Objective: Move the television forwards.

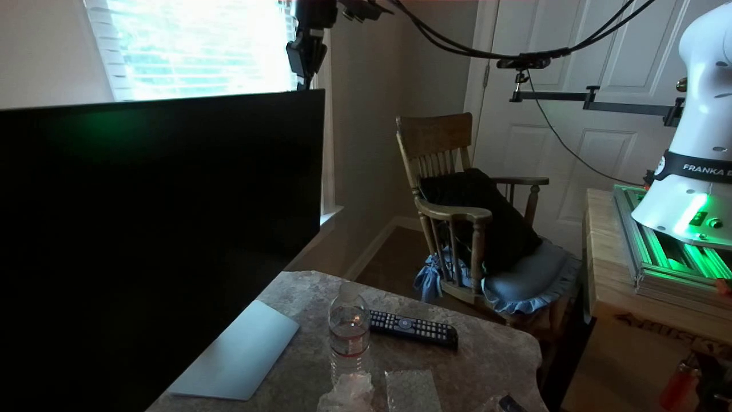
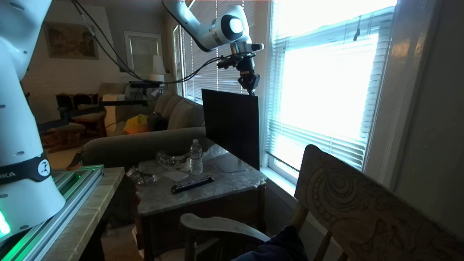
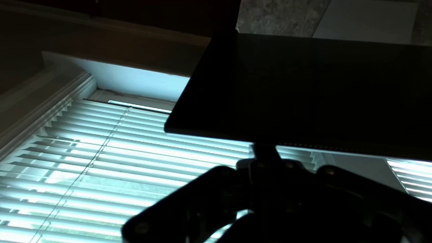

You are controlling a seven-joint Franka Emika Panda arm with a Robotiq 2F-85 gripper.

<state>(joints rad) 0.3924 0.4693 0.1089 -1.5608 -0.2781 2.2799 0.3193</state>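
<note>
- A white robot arm (image 2: pixel 228 29) reaches down beside a window (image 2: pixel 326 90), its jaws pressed together and set on the window side of a large black television (image 1: pixel 171 240), close to one upper corner of the screen.
- The television stands upright just below and in front of the jaws; in both exterior views their tips end at its thin upper edge.
- In the dim wrist view, the jaws taper to a single dark point at the television's rim; whether they touch its back is hard to tell.
- Well below the jaws, under the screen, a flat silver foot (image 1: pixel 243 355) rests on a mottled grey desk (image 2: pixel 224 185).
- Also below the jaws, on the room side of the television, a clear plastic bottle (image 2: pixel 196 159) stands upright on the desk, with a black remote control (image 1: pixel 413 328) lying near it.
- Crumpled clear plastic (image 1: pixel 349 395) and a small pale rectangular sheet (image 1: pixel 413 392) lie near the bottle, far lower than the jaws.
- Behind the jaws, white blinds (image 3: pixel 141 145) glow brightly.
- A wooden chair (image 1: pixel 443 134) with a dark pillow (image 1: pixel 480 212) and a blue cushion (image 1: pixel 517 280) stands beside the desk, below the jaws and well apart from them.
- Across the desk from the jaws, the arm's base (image 1: pixel 680 194) stands bathed in green light, marked with the name Franka.
- A sofa (image 2: pixel 116 146) stands beyond the desk in an exterior view, lower than the jaws.
</note>
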